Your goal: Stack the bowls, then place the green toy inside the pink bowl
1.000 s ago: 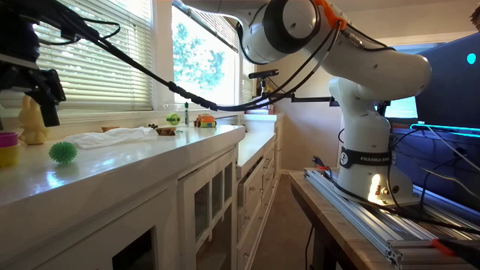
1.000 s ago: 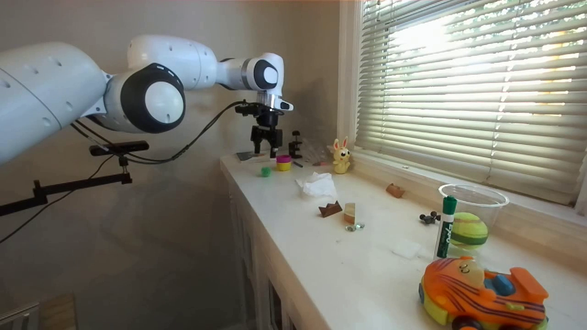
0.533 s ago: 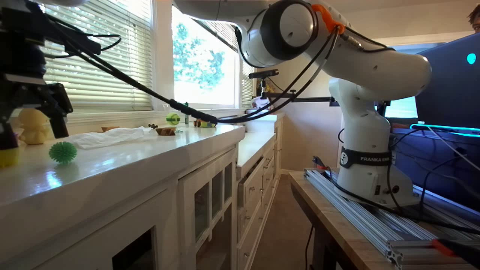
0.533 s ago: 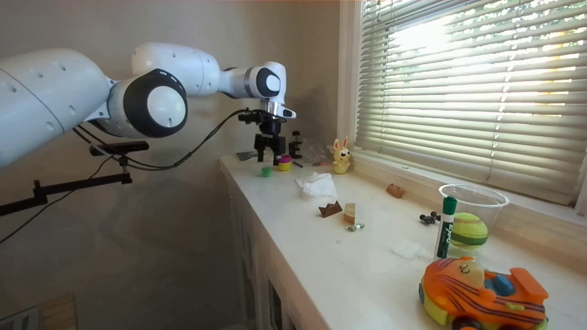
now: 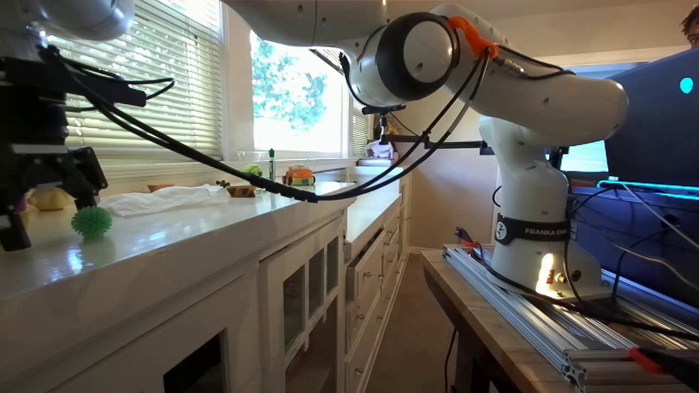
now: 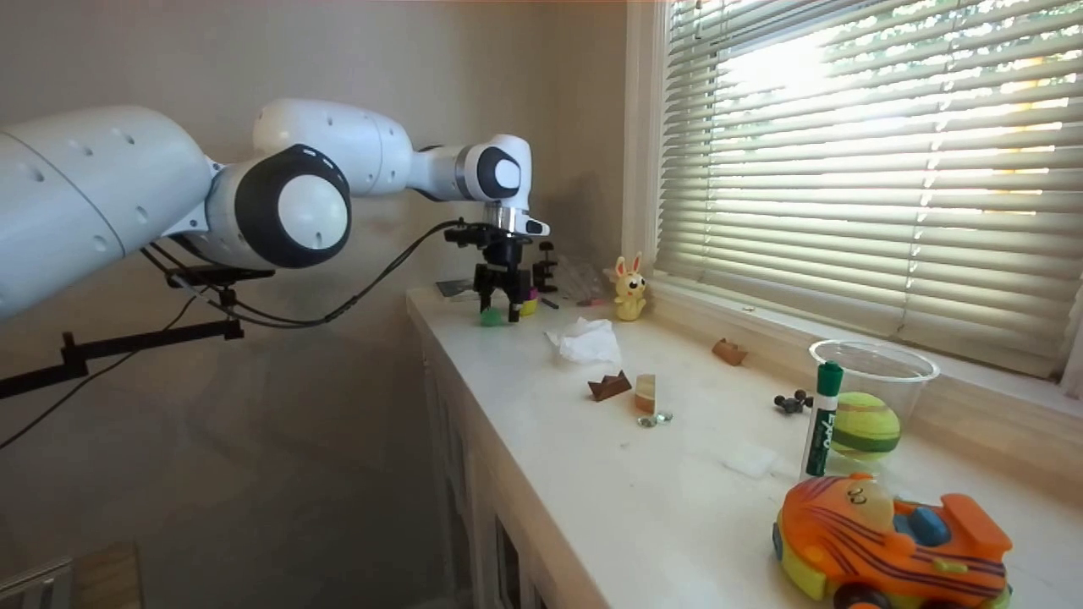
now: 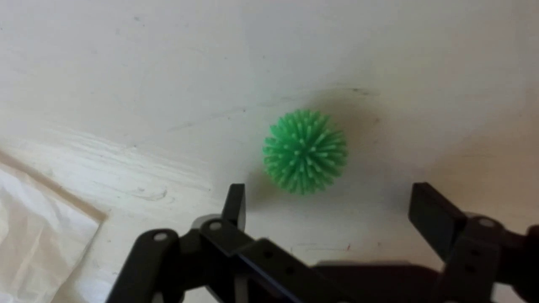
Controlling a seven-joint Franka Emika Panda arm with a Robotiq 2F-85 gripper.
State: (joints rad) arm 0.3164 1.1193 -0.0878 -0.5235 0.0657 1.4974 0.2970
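On the white surface [image 6: 702, 524], a magenta plastic bowl [image 6: 534, 293] is stacked over a yellow bowl [image 6: 530, 308]; beside a spiky green ball [image 7: 305, 151], black fingers [image 7: 436, 221] are spread; a black band [image 5: 532, 230] is lettered “FRANKA”.

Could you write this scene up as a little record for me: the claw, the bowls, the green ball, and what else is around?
gripper: open, holding nothing, low over the counter
stack: pink bowl on top of yellow bowl, partly hidden by the gripper in both exterior views
green toy: spiky ball on the counter, not yet in the pink bowl
also around: crumpled white sheet, rabbit figure, green-capped marker, orange toy car
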